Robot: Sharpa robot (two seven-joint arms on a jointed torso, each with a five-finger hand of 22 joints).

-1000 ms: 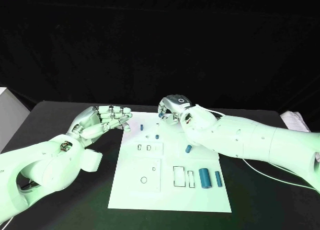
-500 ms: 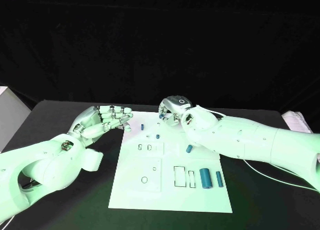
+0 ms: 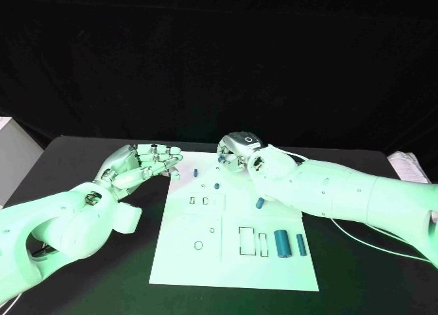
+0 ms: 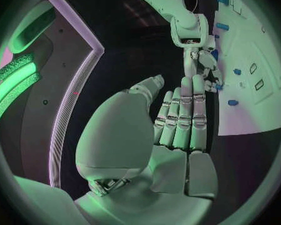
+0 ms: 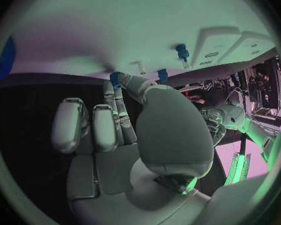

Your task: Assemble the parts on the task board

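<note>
The white task board lies in the middle of the black table. My right hand is down at its far edge with a small blue part between thumb and fingertip. My left hand sits at the board's far left corner with its fingers together, the thumb apart and nothing in it. A small blue peg and two more small parts are on the board's far half. A thick blue cylinder and a thinner one lie near its right edge.
Outlined slots mark the board beside the cylinders. A white box stands at the table's left edge. A pale object lies at the far right, and a cable runs under my right arm.
</note>
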